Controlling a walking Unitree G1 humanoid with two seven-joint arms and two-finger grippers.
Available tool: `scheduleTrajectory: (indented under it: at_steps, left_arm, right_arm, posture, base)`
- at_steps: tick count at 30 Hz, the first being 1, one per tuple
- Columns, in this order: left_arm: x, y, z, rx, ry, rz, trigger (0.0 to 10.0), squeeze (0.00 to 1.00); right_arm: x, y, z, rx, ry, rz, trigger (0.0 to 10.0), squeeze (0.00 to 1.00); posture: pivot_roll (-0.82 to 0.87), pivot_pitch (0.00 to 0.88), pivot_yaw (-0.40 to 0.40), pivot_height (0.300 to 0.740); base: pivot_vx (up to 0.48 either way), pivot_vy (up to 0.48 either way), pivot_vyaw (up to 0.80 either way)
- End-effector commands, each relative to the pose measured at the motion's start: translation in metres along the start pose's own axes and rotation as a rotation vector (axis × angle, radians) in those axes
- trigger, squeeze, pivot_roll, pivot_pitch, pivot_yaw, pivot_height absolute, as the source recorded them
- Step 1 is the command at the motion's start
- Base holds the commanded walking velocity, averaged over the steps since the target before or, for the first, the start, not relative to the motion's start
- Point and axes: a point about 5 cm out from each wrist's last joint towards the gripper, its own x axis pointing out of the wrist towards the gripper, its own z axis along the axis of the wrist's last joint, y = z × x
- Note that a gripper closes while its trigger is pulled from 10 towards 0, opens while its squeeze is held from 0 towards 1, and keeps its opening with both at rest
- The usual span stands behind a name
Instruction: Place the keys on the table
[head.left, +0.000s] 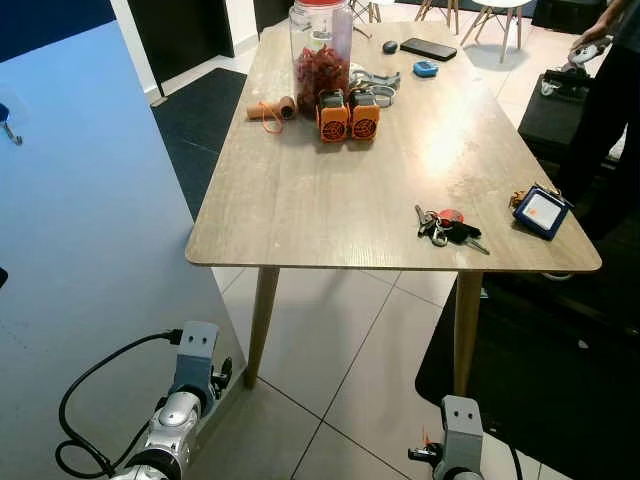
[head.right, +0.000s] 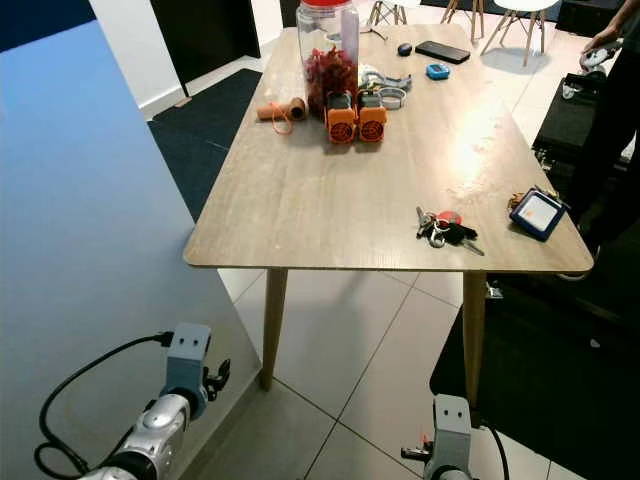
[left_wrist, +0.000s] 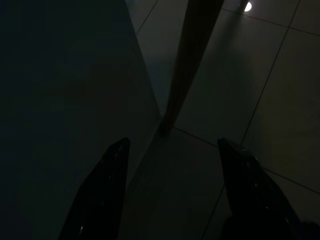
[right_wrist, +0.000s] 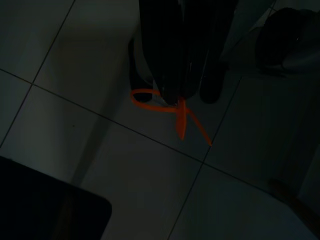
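Note:
The bunch of keys (head.left: 445, 227) with a red tag lies on the wooden table (head.left: 330, 200), near its front right edge, and nothing touches it. My left gripper (left_wrist: 172, 150) hangs low at the table's front left, open over the floor tiles by a table leg (left_wrist: 187, 65). My right gripper (right_wrist: 175, 95) hangs below the table's front right, its fingers (right_wrist: 160, 50) pressed together. An orange cord loop (right_wrist: 172, 112) shows right at their tips; whether it is held or lies on the floor is unclear.
The far end of the table carries a jar of red snacks (head.left: 320, 50), two orange gadgets (head.left: 347, 115), an orange cord spool (head.left: 270, 108) and a phone (head.left: 428, 48). A blue-framed device (head.left: 541, 211) lies right of the keys. A person (head.left: 610, 90) stands at the right. A blue panel (head.left: 80, 250) stands on the left.

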Motion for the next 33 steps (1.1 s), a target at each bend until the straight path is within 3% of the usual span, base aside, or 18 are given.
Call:
scheduleTrajectory:
  at_steps: [1,14,20,33]
  left_arm:
    - [-0.0029,0.0051,-0.0057,-0.008,0.012,0.015,10.0,0.0]
    - [-0.0024,0.0042,-0.0061,-0.024,0.023,0.016,10.0,0.0]
    - [-0.0028,0.0052,-0.0064,-0.035,0.02,0.018,10.0,0.0]
    - [-0.0033,0.006,-0.0038,-0.027,-0.01,0.016,10.0,0.0]
  right_arm:
    - [-0.0007,0.0018,-0.0048,0.007,0.022,0.003,10.0,0.0]
    - [-0.0005,0.0019,-0.0046,0.008,0.023,0.003,10.0,0.0]
    - [-0.0009,0.0015,-0.0057,0.009,0.026,0.001,10.0,0.0]
    - [-0.0007,0.0016,-0.0053,0.009,0.027,0.004,10.0,0.0]
  posture:
    - [0.04,0.069,0.027,0.74]
    - [0.03,0.072,0.027,0.74]
    - [0.04,0.075,0.028,0.74]
    - [0.04,0.074,0.027,0.74]
  base:
    - [0.0,0.0,0.0]
    - [0.0,0.0,0.0]
    - [0.0,0.469,0.0]
    - [0.0,0.0,0.0]
